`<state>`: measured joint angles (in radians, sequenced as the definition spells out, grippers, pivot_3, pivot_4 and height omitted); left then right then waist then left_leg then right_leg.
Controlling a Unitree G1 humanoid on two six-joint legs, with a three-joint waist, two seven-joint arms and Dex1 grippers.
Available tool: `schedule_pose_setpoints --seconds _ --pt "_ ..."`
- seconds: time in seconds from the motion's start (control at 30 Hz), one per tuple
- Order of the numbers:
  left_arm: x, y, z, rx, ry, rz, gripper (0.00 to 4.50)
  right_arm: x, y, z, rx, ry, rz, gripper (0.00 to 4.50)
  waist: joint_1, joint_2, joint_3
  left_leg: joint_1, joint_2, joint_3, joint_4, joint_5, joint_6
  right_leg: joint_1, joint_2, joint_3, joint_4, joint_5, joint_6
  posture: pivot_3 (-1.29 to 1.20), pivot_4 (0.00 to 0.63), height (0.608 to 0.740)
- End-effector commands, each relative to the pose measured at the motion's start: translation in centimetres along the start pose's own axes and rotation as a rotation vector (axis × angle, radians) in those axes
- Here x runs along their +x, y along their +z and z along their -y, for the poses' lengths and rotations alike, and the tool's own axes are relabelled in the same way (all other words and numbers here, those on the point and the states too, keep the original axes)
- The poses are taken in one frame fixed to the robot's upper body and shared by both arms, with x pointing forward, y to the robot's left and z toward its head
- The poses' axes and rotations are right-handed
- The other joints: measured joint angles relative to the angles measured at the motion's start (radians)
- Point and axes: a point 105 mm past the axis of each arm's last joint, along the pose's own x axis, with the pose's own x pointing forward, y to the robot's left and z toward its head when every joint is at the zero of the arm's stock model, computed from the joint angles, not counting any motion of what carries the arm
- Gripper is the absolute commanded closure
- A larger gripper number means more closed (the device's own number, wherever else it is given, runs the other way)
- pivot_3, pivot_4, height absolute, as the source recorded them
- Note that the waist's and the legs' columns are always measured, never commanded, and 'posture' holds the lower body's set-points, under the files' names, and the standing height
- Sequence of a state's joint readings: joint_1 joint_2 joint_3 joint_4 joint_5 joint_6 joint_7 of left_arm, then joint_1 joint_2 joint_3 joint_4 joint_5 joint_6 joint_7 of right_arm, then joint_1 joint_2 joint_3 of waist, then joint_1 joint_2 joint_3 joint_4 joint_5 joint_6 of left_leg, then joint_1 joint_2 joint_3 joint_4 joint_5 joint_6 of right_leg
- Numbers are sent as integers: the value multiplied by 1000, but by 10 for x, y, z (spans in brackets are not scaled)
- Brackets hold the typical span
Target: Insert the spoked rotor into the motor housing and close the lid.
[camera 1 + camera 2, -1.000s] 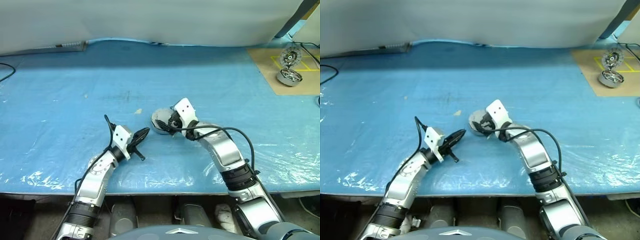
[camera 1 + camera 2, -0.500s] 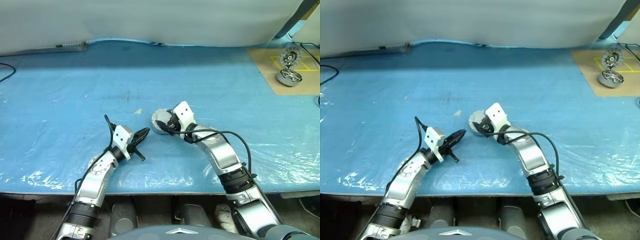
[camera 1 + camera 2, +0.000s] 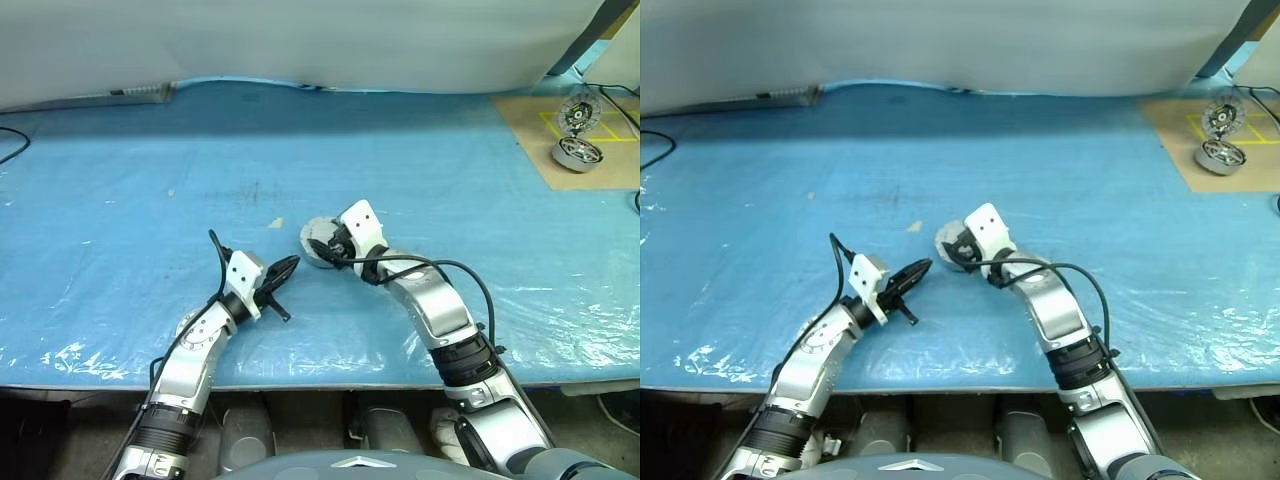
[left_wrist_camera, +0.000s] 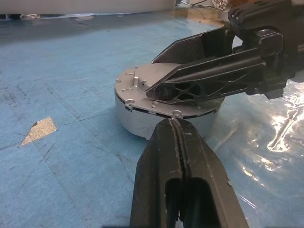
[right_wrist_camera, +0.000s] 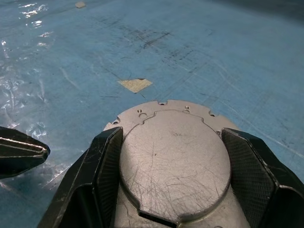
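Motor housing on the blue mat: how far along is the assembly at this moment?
Looks done: the lid lies flat and closed on the motor housing, so the rotor cannot be seen inside. In hand: the right gripper straddles the closed unit, a finger on either side. The left gripper is shut, apart from it. Left: seemingly only waiting.

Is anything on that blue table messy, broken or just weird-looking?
Nothing looks broken or spilled. One small tan scrap lies loose on the blue table cover, near the round silver metal motor housing, whose flat silver lid sits closed and level.
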<state>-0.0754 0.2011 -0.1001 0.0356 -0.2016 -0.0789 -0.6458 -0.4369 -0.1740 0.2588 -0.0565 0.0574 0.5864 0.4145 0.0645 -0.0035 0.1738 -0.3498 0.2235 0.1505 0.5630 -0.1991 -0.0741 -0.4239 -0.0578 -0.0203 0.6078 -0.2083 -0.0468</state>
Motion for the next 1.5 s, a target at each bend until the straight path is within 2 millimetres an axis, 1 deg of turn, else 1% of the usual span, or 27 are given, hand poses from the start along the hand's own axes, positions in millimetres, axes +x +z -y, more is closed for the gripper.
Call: schedule_pose_setpoints --seconds 0.03,0.17,0.37,0.7,0.9,0.97,1.07,1.13,1.2,1.23,1.3,1.37,1.43,1.5 --pt "0 7 1 11 -1 28 4500 2 2 -10 -31 15 -4 1534 0 0 0 0 0 0 0 0 0 0 0 0 0 0 0 0 150 740" --pt "0 8 1 11 1 28 4500 3 -3 -10 -53 8 -20 1534 -3 0 0 0 0 0 0 0 0 0 0 0 0 0 0 0 150 740" --pt "0 8 0 12 4 26 4500 4 -12 1 -91 -23 -49 1534 -13 0 0 0 0 0 0 0 0 0 0 0 0 0 0 0 150 740" --pt "0 4 0 8 6 17 4500 -1 -23 16 -86 -32 -82 1534 -16 1 -1 0 -1 0 0 0 0 3 -1 0 0 0 0 0 150 740" --pt "-1 2 -1 -13 19 8 4500 -1 -30 16 -89 -14 -99 1534 -16 1 -1 0 -1 0 0 0 0 3 -1 0 0 0 0 0 150 740" --pt "2 6 -10 -61 75 15 4500 -1 -31 15 -84 -11 -101 1534 -15 2 -2 0 -1 0 0 0 0 3 -1 0 0 0 0 0 150 740" --pt "10 12 -32 -146 173 -31 4500 0 -31 12 -73 -6 -98 1534 -13 2 -2 0 -1 0 1 0 0 3 -1 0 0 0 0 0 150 740" --pt "15 16 -40 -199 189 -58 4500 0 -31 11 -71 -5 -99 1534 -12 2 -2 0 -1 0 1 0 0 3 -1 0 1 0 0 0 150 740" --pt "22 22 -54 -302 215 -99 4500 0 -32 9 -68 -4 -101 1534 -13 2 -2 0 -1 0 1 0 0 3 -1 0 1 0 0 0 150 740" --pt "27 27 -59 -379 206 -113 4500 0 -33 8 -66 -2 -102 1534 -13 2 -2 0 -1 0 1 0 0 3 -1 0 1 0 0 0 150 740" --pt "34 31 -60 -496 166 -156 4500 0 -34 7 -64 1 -104 1534 -13 2 -2 0 -1 0 1 0 0 3 -1 0 1 0 0 0 150 740" --pt "42 36 -54 -621 83 -185 4500 1 -34 6 -63 3 -105 1534 -14 2 -3 0 -1 0 1 0 0 3 -1 0 1 0 0 0 150 740" --pt "47 41 -51 -677 41 -193 4500 1 -34 5 -62 3 -106 1534 -15 2 -3 0 -2 -1 1 0 0 3 -1 0 0 0 0 0 150 740" --pt "56 43 -50 -685 21 -200 4500 1 -34 5 -61 2 -106 1534 -15 2 -3 -1 -2 -1 1 0 0 3 -1 0 0 0 0 0 150 740"
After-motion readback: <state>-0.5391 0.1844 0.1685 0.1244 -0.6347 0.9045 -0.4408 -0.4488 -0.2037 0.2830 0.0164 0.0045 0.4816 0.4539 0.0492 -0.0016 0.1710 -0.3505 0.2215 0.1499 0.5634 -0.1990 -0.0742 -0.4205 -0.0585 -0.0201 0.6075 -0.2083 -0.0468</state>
